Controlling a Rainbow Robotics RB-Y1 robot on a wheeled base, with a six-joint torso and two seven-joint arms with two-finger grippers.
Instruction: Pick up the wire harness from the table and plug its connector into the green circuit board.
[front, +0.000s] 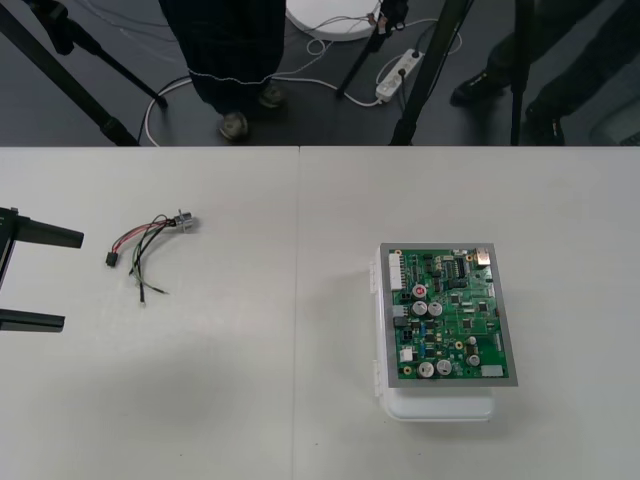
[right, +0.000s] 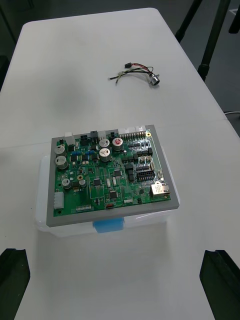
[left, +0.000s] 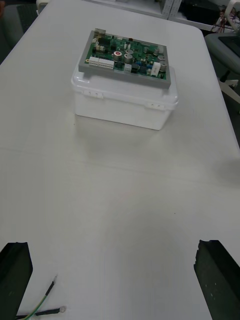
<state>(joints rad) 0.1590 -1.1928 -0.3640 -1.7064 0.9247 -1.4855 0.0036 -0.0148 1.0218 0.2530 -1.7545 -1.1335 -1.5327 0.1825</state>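
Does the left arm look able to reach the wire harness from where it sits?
Probably yes: the left gripper, open, faces the wire harness lying loose on the table, with nothing standing between them.

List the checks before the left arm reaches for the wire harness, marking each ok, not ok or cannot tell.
1. Wire harness lies free, apart from the green board: ok.
2. Left gripper fingers open, beside the harness: ok.
3. Right gripper fingers open, short of the board: ok.
4. Board sits level on its white base: ok.
5. Black plug in the board: not ok.
6. Plug orientation: cannot tell.
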